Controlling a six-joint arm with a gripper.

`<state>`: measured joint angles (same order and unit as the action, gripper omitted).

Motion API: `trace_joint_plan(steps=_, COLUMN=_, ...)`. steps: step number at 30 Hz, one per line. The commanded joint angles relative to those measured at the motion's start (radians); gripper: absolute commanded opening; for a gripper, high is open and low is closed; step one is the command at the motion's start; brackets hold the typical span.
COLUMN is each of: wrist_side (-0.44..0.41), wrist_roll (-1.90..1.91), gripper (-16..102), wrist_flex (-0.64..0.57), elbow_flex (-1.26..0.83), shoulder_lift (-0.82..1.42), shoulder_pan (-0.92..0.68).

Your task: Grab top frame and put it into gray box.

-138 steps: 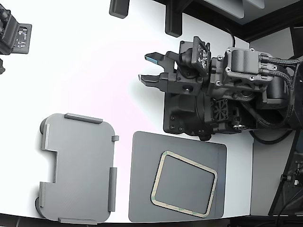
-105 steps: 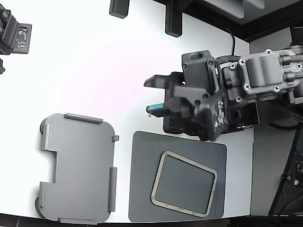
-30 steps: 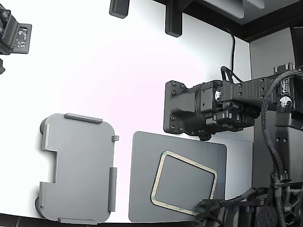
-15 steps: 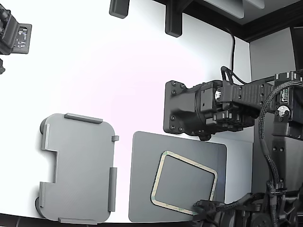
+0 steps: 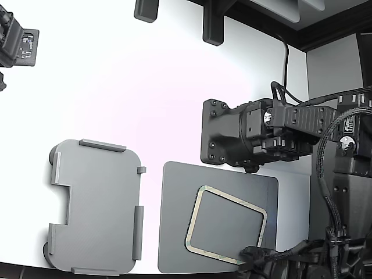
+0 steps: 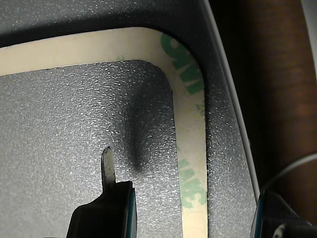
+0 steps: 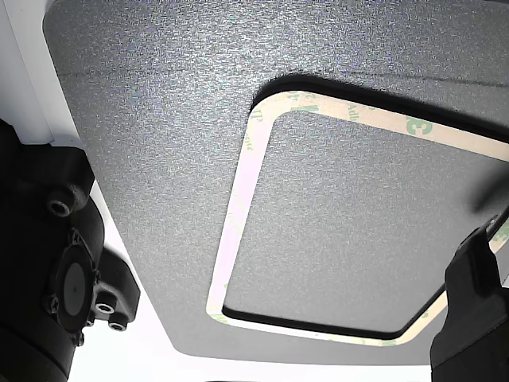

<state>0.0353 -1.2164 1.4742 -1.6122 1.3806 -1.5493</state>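
Note:
The top frame (image 5: 231, 197), a thin cream ring with green print, lies flat on a dark gray mat (image 5: 180, 232) at the exterior view's lower right. The gray box (image 5: 96, 203) sits empty to the mat's left in that view. My gripper (image 5: 249, 254) is low over the frame's corner near the table's front edge. In the wrist view my gripper (image 6: 188, 183) is open and straddles the frame's rim (image 6: 190, 144). One thin fingertip (image 6: 106, 166) is inside the ring on the mat (image 6: 74, 114); the other is outside it. The other view shows the frame (image 7: 235, 215) and a finger (image 7: 477, 310).
The arm's black base block (image 5: 232, 139) stands just behind the mat. Another dark device (image 5: 17, 46) sits at the table's far left, and dark posts (image 5: 212, 26) stand at the back. The white table (image 5: 145, 87) ends right below the mat and the box.
The arm has swung from above the table's middle down to the frame's front right corner. Over the last second it has only shifted slightly. The frame and box have not moved.

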Motion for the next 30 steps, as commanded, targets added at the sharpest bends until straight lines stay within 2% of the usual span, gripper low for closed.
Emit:
trace_joint_plan(steps=1, wrist_side=0.003, wrist_roll=0.003, gripper=98, wrist_flex=-0.002, elbow_flex=0.029, shoulder_lift=0.014, shoulder_pan=0.009)
trace_joint_plan(steps=4, wrist_side=-0.006, wrist_roll=0.014, gripper=92, wrist_flex=-0.008, elbow_flex=0.028, shoulder_lift=0.011, shoulder_pan=0.009)
trace_joint_plan(steps=8, wrist_side=-0.012, wrist_roll=0.044, gripper=77, wrist_flex=-0.014, elbow_flex=0.026, shoulder_lift=0.012, shoulder_pan=0.009)
trace_joint_plan(steps=15, wrist_side=-0.020, wrist_roll=0.017, gripper=76, wrist_flex=-0.011, elbow_flex=0.025, shoulder_lift=0.012, shoulder_pan=0.009)
trace_joint_plan(steps=25, wrist_side=-0.023, wrist_roll=0.000, gripper=72, wrist_flex=-0.084, elbow_flex=-0.026, shoulder_lift=0.032, shoulder_pan=0.009)
trace_joint_plan(steps=30, wrist_side=-0.021, wrist_roll=0.008, gripper=73, wrist_flex=-0.084, elbow_flex=-0.025, shoulder_lift=0.023, shoulder_pan=0.005)
